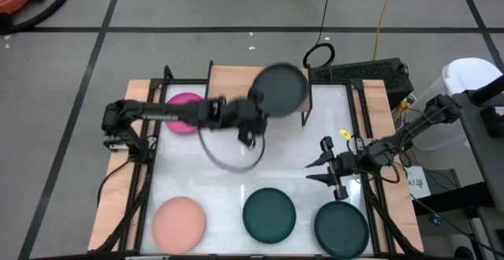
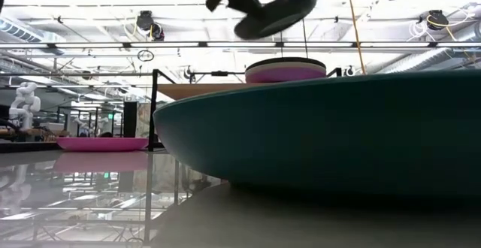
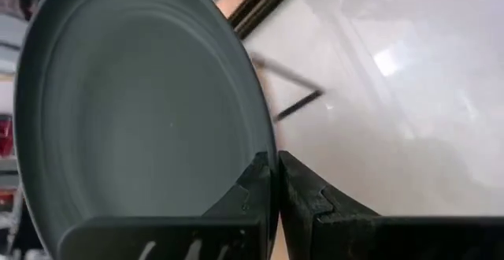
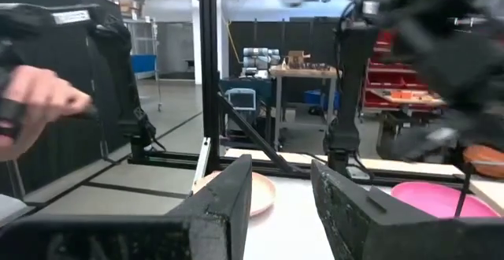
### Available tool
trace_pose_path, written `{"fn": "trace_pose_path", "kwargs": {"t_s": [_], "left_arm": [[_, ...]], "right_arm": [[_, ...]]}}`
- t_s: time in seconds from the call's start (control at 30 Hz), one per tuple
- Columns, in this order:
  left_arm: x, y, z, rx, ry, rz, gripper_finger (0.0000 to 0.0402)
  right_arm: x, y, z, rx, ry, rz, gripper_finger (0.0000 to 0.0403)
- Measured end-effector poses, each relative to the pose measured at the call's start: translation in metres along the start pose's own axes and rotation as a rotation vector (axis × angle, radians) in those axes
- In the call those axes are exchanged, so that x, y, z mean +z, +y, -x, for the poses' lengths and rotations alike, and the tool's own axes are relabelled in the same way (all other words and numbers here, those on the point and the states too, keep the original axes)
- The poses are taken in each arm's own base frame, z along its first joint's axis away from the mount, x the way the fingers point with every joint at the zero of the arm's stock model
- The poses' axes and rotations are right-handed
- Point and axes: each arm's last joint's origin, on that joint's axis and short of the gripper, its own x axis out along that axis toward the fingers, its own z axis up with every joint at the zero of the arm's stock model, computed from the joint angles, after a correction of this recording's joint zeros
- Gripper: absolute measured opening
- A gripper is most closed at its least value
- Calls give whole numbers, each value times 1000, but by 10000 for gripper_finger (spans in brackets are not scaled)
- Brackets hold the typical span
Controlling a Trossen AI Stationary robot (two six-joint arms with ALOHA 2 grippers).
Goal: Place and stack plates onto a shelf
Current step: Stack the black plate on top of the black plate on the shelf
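My left gripper (image 1: 253,120) is shut on a charcoal plate (image 1: 280,90) that hovers above the light-wood shelf (image 1: 232,76). In the low view this plate (image 2: 275,15) hangs over a stack (image 2: 285,69) on the shelf board (image 2: 199,90): a charcoal plate on top, then a beige one and a purple one. A magenta plate (image 1: 183,110) lies flat on the table by the shelf's left end. A salmon plate (image 1: 179,221) and two teal plates (image 1: 269,215) (image 1: 342,228) lie along the near edge. My right gripper (image 1: 321,165) waits open above the table's right part. My left gripper (image 3: 274,173) pinches the charcoal plate by its rim (image 3: 266,138), one finger (image 3: 303,201) on the underside and the other on the inner face. The fingers come slanting down from the table's left. The plate is lifted clear and tilted above the shelf's stack.
Black frame posts (image 1: 305,106) stand around the shelf and the table's sides. A teal plate (image 2: 323,128) fills the low view's foreground. In the right wrist view the salmon plate (image 4: 260,193) and the magenta plate (image 4: 433,198) show, and a blurred hand (image 4: 39,102) beyond the table.
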Motion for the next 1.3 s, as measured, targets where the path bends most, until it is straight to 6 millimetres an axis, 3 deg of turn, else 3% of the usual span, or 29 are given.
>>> {"fn": "trace_pose_path", "kwargs": {"t_s": [0.2,0.43,0.6,0.87,1.2,1.3], "left_arm": [[-45,34,-29,-56,4,95,12],[-64,36,-67,-75,-17,132,16],[-62,33,-78,-60,-43,128,43],[-54,29,-78,-57,-66,129,58],[-36,25,-70,35,-3,152,171],[-23,27,-51,104,6,146,191]], "right_arm": [[1,1,1,8,-11,28,114],[1,1,1,6,-5,34,114],[0,1,1,6,2,36,114],[-3,1,1,3,26,40,114],[-3,1,1,3,27,32,114],[-4,1,1,3,38,23,114]]}}
